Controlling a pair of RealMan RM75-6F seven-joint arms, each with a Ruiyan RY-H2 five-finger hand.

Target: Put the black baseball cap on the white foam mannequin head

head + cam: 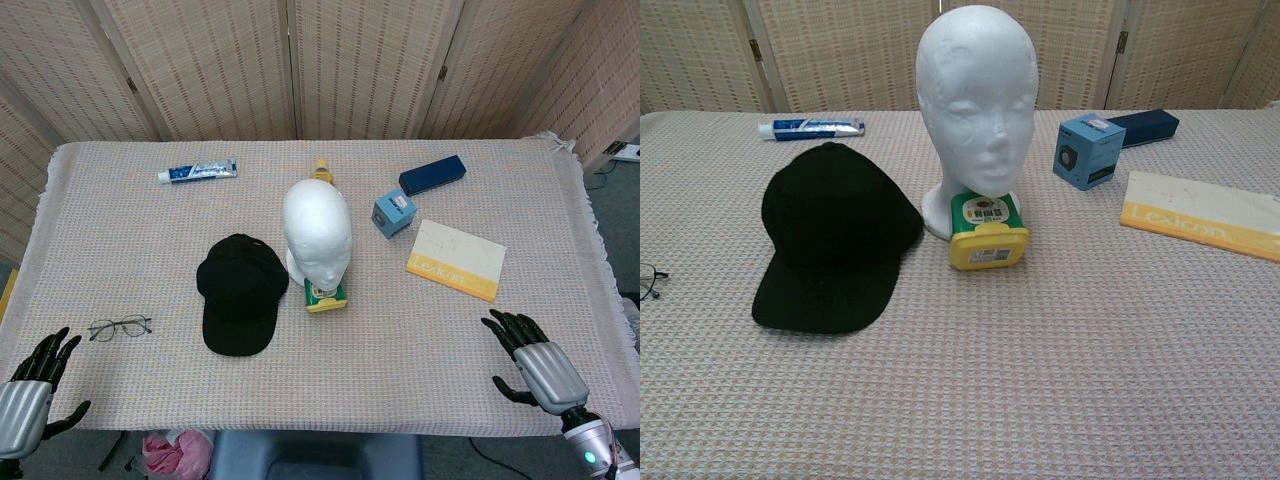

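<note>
The black baseball cap (240,293) is lying flat on the bench (130,240), crown toward 12 o'clock and brim toward 6 o'clock, just at 9 o'clock of the white foam mannequin head (317,234), which is standing upright near the bench's middle. A yellow-and-green tub (986,231) is sitting touching the mannequin's base at 6 o'clock. A pair of glasses (120,327) is lying at 8 o'clock of the cap, a toothpaste tube (197,172) toward 11 o'clock, and a blue box (394,213), a dark blue case (432,174) and a Lexicon booklet (456,259) are sitting toward 2 to 3 o'clock of the mannequin. The left robot hand (35,385) is hovering at the bench's 7 o'clock corner, fingers spread and holding nothing. The right robot hand (532,360) is hovering at the 5 o'clock corner, fingers likewise spread and empty
</note>
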